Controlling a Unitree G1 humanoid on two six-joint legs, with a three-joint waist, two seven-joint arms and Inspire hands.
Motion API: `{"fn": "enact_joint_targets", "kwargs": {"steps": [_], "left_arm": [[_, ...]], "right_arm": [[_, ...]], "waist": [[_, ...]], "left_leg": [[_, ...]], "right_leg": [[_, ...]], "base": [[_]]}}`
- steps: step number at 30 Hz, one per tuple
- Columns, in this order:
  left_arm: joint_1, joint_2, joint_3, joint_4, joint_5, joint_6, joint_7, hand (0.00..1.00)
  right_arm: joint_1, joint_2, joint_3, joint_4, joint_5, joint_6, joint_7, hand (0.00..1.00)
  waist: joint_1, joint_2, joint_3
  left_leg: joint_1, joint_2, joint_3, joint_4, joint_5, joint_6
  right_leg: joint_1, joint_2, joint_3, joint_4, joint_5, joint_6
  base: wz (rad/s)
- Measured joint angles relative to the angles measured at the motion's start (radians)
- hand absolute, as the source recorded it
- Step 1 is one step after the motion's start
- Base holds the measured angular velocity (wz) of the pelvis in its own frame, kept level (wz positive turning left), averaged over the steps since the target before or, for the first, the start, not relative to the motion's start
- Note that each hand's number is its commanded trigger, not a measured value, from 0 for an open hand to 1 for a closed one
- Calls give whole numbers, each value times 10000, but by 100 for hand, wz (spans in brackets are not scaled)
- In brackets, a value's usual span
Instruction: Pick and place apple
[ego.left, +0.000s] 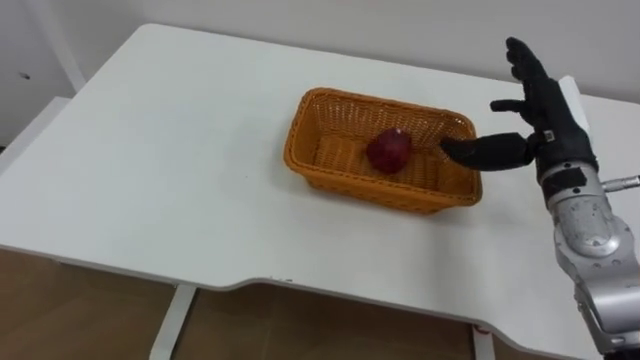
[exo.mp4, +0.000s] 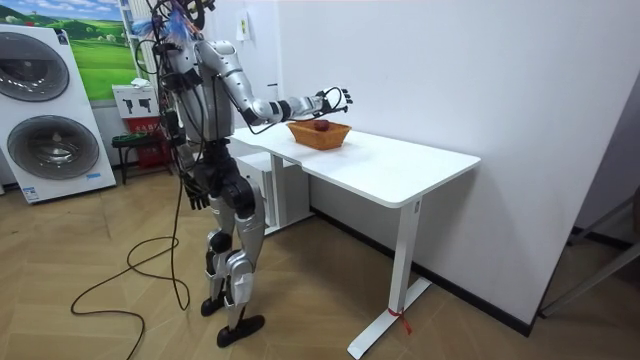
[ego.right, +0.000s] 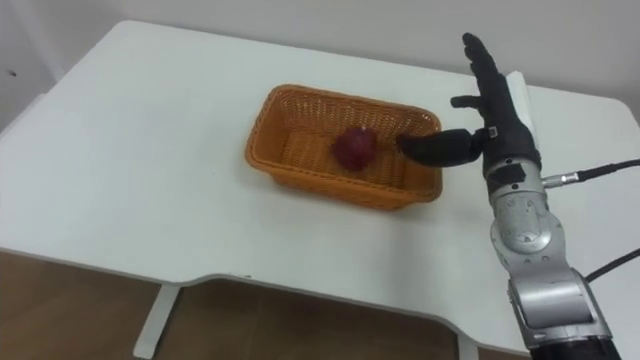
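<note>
A dark red apple (ego.left: 389, 150) lies inside an orange wicker basket (ego.left: 330, 160) near the middle of the white table (ego.left: 180, 170); the same apple (ego.right: 355, 147) and basket (ego.right: 290, 150) show in the right eye view. My right hand (ego.left: 540, 105) hovers just right of the basket's right end, open, fingers straight up and thumb pointing toward the basket rim, holding nothing. In the room view I stand at the table's long front side with the right hand (exo.mp4: 335, 99) stretched over the basket (exo.mp4: 319, 133).
The table's front edge (ego.left: 300, 285) runs some way below the basket. A white wall lies behind the table. In the room view, washing machines (exo.mp4: 45, 120) stand on the room view's left.
</note>
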Motion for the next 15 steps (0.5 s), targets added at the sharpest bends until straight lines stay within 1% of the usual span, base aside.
{"fn": "enact_joint_targets", "kwargs": {"steps": [5, 8, 9, 11, 15], "left_arm": [[-6, 3, -1, 0, -1, 95, -9, 0], [-59, 4, 1, 0, 5, 116, -28, 0], [-64, 6, 12, 0, 29, 124, -30, 0], [-38, 6, 17, 4, 190, 133, -30, 0], [-42, 14, 27, 31, 193, 125, 18, 0]], "right_arm": [[-35, 0, 0, 305, 0, 20, 149, 0], [-35, 0, -1, 307, 31, 27, 197, 0], [-35, 1, -6, 307, 28, 26, 191, 0], [-34, 5, -10, 307, 33, 25, 123, 0], [-34, 5, -101, 307, 80, 3, -335, 0]], "waist": [[54, -37, -27], [51, -58, -45], [1, -69, -55], [-13, -79, -66], [-47, -61, -85]], "left_leg": [[2, -1, -3, -19, 0, 0], [1, -1, 1, -22, 0, 0], [0, 1, 0, -26, 0, 0], [-1, 1, 0, -23, 0, 0], [4, -3, 9, -3, 0, 0]], "right_leg": [[-13, -2, -7, 1, 0, 0], [-13, -3, -5, -1, 0, 0], [-13, 2, 15, -2, 0, 0], [-13, 3, 18, -2, 0, 0], [-13, 1, 60, 2, 0, 0]], "base": [[0], [0], [0], [0], [0]]}}
